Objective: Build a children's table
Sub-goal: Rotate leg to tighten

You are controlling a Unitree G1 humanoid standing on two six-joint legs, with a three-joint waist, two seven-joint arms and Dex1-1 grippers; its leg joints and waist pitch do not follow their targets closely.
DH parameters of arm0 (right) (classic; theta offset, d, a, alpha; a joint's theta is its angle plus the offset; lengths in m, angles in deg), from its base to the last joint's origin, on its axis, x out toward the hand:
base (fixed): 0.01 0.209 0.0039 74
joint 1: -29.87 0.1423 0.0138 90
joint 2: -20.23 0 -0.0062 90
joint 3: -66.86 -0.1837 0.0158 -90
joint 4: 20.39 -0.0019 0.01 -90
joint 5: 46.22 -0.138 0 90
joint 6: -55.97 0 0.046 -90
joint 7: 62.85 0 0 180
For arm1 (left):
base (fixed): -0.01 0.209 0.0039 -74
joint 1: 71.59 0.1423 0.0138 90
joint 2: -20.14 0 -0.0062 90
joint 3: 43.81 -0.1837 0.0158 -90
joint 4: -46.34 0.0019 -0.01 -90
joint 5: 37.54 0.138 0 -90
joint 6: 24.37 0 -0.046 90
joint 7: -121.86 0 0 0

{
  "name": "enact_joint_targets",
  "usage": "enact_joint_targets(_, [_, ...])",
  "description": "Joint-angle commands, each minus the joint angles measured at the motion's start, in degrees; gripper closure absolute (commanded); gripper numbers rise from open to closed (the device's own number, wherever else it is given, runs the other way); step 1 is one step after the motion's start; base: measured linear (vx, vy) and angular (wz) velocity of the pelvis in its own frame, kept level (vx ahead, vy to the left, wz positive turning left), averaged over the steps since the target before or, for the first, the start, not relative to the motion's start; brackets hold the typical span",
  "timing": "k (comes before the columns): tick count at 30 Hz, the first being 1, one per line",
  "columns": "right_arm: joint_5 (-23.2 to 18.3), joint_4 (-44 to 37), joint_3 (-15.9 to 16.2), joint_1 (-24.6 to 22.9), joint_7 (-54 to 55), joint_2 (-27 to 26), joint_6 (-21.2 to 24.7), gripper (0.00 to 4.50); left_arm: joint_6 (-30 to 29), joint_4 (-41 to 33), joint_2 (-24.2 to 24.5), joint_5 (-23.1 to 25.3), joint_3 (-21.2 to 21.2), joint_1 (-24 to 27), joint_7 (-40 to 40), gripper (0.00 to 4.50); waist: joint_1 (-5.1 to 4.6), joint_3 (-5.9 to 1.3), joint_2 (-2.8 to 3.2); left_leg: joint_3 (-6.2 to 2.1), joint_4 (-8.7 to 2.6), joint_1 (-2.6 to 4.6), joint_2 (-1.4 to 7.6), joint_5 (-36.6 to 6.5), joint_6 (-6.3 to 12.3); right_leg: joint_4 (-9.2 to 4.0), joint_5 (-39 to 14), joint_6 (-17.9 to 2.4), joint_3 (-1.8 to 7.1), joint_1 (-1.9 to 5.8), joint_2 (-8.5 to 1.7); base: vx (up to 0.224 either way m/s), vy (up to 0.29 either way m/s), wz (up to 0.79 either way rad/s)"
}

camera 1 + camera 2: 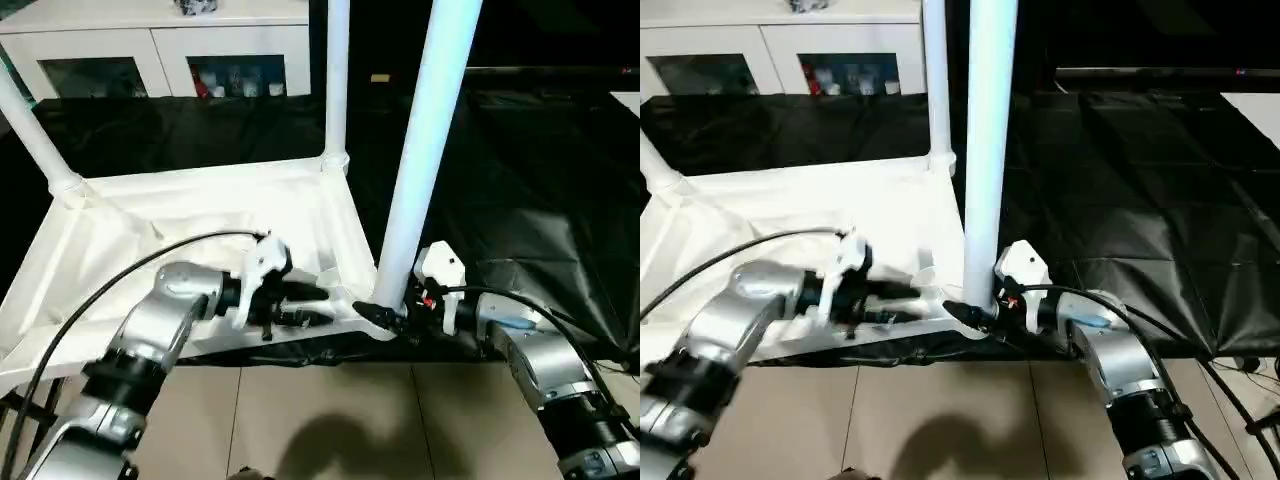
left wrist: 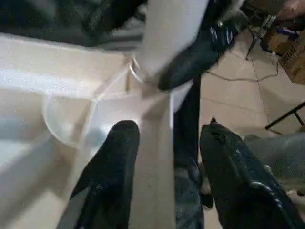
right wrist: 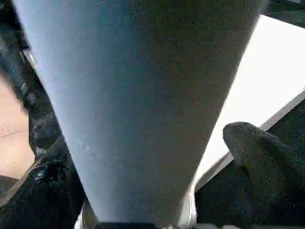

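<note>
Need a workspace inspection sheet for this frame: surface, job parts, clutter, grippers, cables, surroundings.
Surface: black sheet over the work area; tiled floor in front.
Job's things: table top lies underside up; three legs stand in corner sockets: far left leg, far right leg, near right leg.
Clutter: nothing seen.
Grippers: left gripper at the top's near rim beside the near right socket, fingers astride the rim; right gripper open around the near right leg's base.
Cables: black cable arcs over the left forearm; another runs along the right forearm.
Surroundings: white cabinet with glass doors behind.
</note>
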Motion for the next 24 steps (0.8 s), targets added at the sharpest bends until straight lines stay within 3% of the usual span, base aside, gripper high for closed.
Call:
enact_joint_targets(1, [0.43, 0.69, 0.52, 0.25, 0.12, -0.05, -0.75, 0.0, 0.13, -0.95, 0.97, 1.78, -1.68, 0.9, -0.13, 2.01, 0.03, -3.87, -0.38, -0.17, -3.38, 0.89, 1.05, -2.75, 5.52, -3.5, 12.48, -16.97, 1.8, 2.56, -2.7, 0.0, 0.0, 0.0])
enact_joint_targets(7, [0.76, 0.77, 0.5, 0.27, 0.04, -0.15, -1.02, 0.0, 0.86, 1.3, 0.9, 4.42, -2.91, 1.6, 2.88, 2.01, -0.04, -3.79, -0.34, -0.17, -3.48, 0.95, 1.06, -3.99, 4.91, -3.64, 11.1, -16.81, 1.84, 2.56, -2.7, 0.0, 0.0, 0.0])
enact_joint_targets(18, [1.2, 0.71, 0.69, -0.09, -0.69, 0.45, -1.35, 0.0, -2.33, 3.8, 1.59, 5.72, -2.58, -0.3, 5.29, 2.94, -0.08, -3.53, -0.23, -0.15, -3.85, 1.13, 1.07, -6.84, 3.22, -4.16, 5.83, -16.41, 1.89, 2.42, -2.84, 0.0, 0.0, 0.0])
enact_joint_targets(24, [1.43, 1.12, 0.7, 0.29, -0.94, 0.6, -1.56, 0.0, -3.12, 3.8, 2.21, 6.02, -3.42, -0.68, 4.39, 3.45, -0.57, -3.42, -0.28, -0.21, -4.01, 1.04, 1.05, -7.65, 2.72, -4.48, 3.21, -16.21, 1.94, 2.34, -2.87, 0.0, 0.0, 0.0])
